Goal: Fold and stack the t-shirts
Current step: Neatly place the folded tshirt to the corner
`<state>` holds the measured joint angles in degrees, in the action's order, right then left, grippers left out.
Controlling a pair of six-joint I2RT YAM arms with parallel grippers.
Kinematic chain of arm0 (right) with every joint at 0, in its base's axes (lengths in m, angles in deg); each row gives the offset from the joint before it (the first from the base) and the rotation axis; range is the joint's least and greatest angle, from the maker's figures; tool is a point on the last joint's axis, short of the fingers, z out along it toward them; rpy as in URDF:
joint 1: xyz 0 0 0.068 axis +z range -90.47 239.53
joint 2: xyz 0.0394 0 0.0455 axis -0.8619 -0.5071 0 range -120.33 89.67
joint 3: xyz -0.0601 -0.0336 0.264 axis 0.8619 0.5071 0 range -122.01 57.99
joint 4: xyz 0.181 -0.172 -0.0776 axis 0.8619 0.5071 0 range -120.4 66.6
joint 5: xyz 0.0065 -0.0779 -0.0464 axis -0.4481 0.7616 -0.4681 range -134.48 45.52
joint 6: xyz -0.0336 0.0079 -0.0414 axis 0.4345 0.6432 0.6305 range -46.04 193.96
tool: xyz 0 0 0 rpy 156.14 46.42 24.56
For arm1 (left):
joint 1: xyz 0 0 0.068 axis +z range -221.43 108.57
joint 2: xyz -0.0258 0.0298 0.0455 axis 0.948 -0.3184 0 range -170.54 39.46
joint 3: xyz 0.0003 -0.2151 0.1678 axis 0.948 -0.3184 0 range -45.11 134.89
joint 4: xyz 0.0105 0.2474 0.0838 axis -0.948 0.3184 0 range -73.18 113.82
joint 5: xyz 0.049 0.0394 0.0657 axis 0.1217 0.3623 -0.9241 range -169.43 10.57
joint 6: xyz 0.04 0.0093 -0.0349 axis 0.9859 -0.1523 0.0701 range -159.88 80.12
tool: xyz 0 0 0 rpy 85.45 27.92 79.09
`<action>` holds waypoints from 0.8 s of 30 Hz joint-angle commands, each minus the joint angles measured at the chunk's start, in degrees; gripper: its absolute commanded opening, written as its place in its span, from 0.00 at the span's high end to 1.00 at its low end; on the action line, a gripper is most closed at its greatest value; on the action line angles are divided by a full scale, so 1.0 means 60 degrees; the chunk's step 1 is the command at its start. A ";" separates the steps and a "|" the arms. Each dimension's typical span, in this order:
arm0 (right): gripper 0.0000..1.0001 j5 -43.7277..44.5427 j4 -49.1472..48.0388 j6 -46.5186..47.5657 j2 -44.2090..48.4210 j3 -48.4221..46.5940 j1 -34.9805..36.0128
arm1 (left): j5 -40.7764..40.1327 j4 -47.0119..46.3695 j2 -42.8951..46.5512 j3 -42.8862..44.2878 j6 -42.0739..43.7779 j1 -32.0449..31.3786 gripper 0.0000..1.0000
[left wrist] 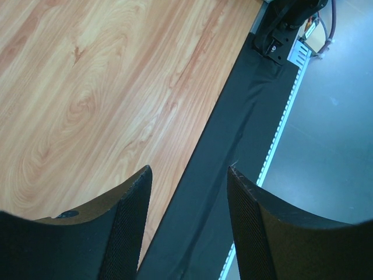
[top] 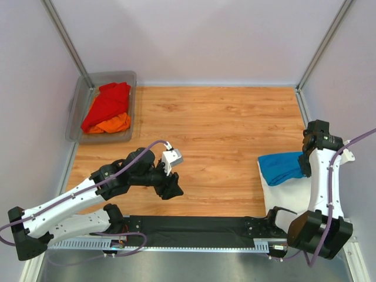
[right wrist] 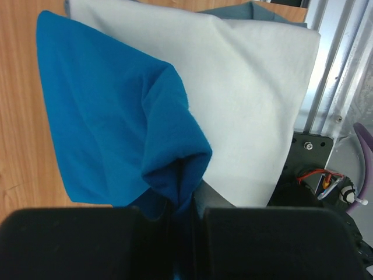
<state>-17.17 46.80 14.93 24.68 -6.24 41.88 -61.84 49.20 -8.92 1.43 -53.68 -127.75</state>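
Note:
A bright blue t-shirt (top: 282,167) lies bunched on a folded white t-shirt (top: 288,192) at the table's right edge. My right gripper (top: 306,166) is shut on a fold of the blue t-shirt (right wrist: 116,111), pinching it over the white t-shirt (right wrist: 256,99). A red t-shirt (top: 108,103) and an orange t-shirt (top: 111,124) lie crumpled in the tub at the far left. My left gripper (top: 171,187) is open and empty, well above the table; in the left wrist view (left wrist: 187,195) its fingers (left wrist: 131,221) frame a black strip.
A grey see-through plastic tub (top: 81,97) stands at the far left corner. A black cloth strip (top: 194,229) runs along the near edge, also in the left wrist view (left wrist: 233,140). Metal frame posts and purple walls bound the wooden table (top: 217,129).

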 commanded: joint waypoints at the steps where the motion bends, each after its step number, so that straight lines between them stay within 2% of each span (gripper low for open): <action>1: 1.00 0.0106 -0.0065 0.0169 0.0489 0.0318 -0.0236 | 0.0219 0.0096 0.0197 0.0006 0.0118 0.0040 0.39; 3: 0.98 0.0135 -0.0037 0.0228 0.0636 0.0595 -0.0310 | 0.0219 0.0155 0.0226 0.0006 0.0147 0.0040 0.39; 4: 0.93 0.0194 0.0036 0.0257 0.0680 0.0670 -0.0354 | 0.0219 0.0184 0.0255 0.0021 0.0162 0.0040 0.39; 6: 0.74 0.0501 0.0444 0.0505 0.0797 0.0801 -0.0588 | 0.0233 0.0315 0.0256 0.0035 0.0191 0.0040 0.39; 9: 0.59 0.0928 0.0975 0.0870 0.0972 0.0874 -0.1391 | 0.0233 0.0447 0.0387 0.0036 0.0191 0.0040 0.39; 10: 0.46 0.0898 0.0902 0.1351 0.1119 0.0919 -0.1626 | 0.0219 0.0477 0.0475 0.0021 0.0177 0.0040 0.39; 11: 0.17 0.0738 0.0771 0.1602 0.1425 0.0948 -0.1933 | 0.0219 0.0521 0.0504 0.0035 0.0162 0.0040 0.39; 12: 0.08 0.0606 0.0494 0.1808 0.1500 0.0963 -0.1980 | 0.0233 0.0550 0.0534 0.0021 0.0147 0.0055 0.39; 15: 0.01 -0.0111 0.0491 0.2336 0.1443 0.0569 -0.1966 | 0.0190 0.0609 0.0680 0.0065 0.0030 0.0040 0.39; 18: 0.02 -0.0669 0.0491 0.2309 0.1369 -0.0119 -0.1265 | 0.0058 0.0624 0.0768 0.0138 -0.0131 0.0040 0.39; 22: 0.02 -0.1400 0.0111 0.1446 0.0976 -0.0852 0.0827 | -0.0424 0.0638 0.0754 0.0270 -0.0525 0.0040 0.39; 23: 0.02 -0.1649 -0.0180 0.1139 0.0814 -0.1158 0.1934 | -0.0600 0.0580 0.0739 0.0270 -0.0773 0.0055 0.39; 24: 0.02 -0.1695 -0.0342 0.0962 0.0667 -0.1291 0.2511 | -0.0631 0.0551 0.0667 0.0299 -0.0935 0.0055 0.39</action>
<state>-22.66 47.29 24.70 30.67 -9.91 48.02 -63.31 52.59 -4.88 1.39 -55.54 -127.68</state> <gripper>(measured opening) 0.982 0.614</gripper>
